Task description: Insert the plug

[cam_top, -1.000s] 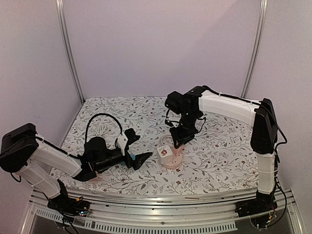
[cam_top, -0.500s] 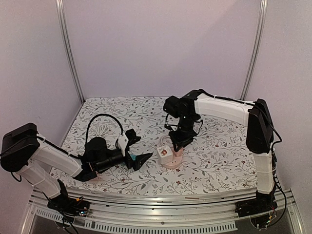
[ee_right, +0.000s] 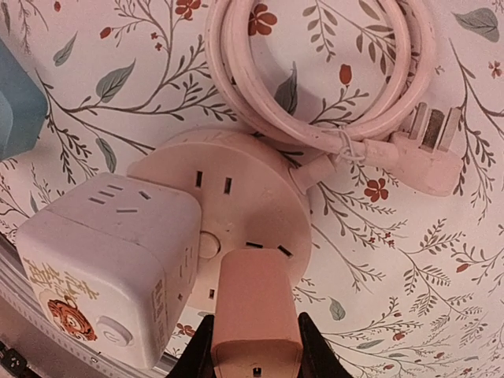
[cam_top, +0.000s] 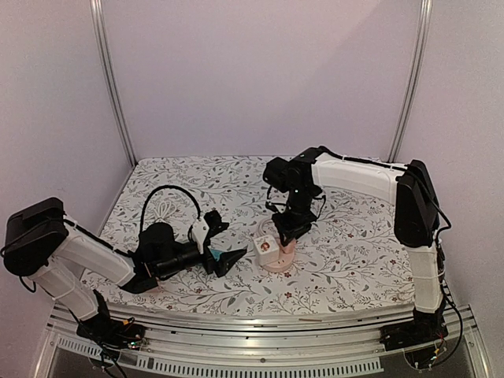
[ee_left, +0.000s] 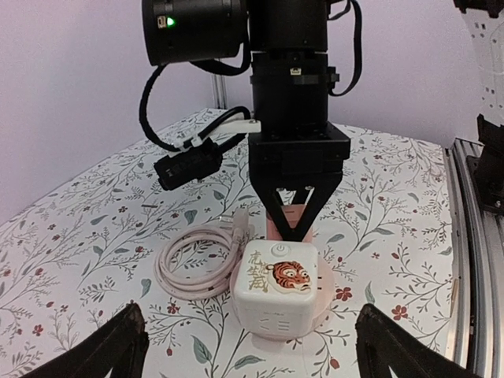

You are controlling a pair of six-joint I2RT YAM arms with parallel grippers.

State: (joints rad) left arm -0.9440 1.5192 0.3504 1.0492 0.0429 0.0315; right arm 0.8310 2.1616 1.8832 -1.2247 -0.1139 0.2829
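Currently the right gripper (ee_right: 256, 350) has its jaws clenched on the pink rectangular plastic plug (ee_right: 253, 303). It holds the plug upright over the right side of the round pink socket base (ee_right: 236, 193), just beside the white cube adapter with a tiger picture (ee_right: 110, 252) seated on that base. The pins are hidden. Judged not yet seated, so final alignment and press-down remain. The left gripper (cam_top: 223, 254) hovers left of the base, jaws released, over the floral worktop (cam_top: 354, 252).
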